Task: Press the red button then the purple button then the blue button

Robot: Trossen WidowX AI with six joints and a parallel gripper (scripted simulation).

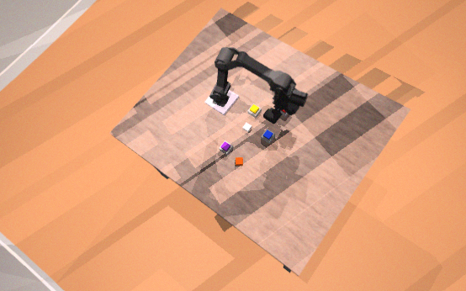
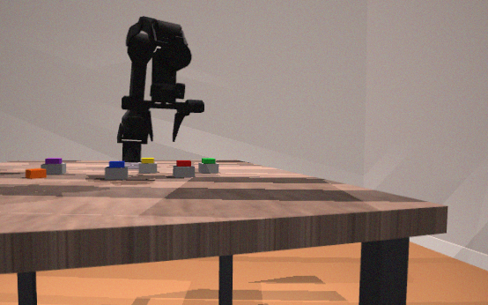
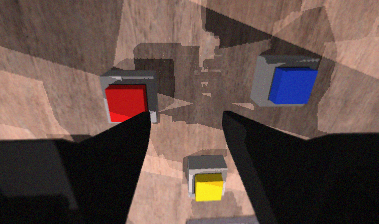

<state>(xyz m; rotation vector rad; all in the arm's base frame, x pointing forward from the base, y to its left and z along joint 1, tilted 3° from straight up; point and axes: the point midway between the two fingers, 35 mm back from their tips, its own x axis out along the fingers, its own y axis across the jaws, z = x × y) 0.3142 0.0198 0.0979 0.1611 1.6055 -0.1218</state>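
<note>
Table [image 2: 247,207] carries the arm [image 2: 156,66], raised above the button cluster. Gripper [image 2: 163,132] hangs clear of everything, fingers released and spread about halfway, grasping nothing. Red button [image 3: 126,102] sits below the one fingertip, blue button [image 3: 292,85] beyond the other, yellow button [image 3: 209,186] between them. Purple button [image 1: 225,146] lies well apart, near the orange block [image 1: 239,161].

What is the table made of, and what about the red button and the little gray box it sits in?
The table looks like wood with a matte finish: grain streaks run across the top and along its front edge. The red button looks like smooth, flat-colored plastic, though that is a guess. Its gray box could be plastic or painted metal; the plain, dull surface does not settle which.
</note>
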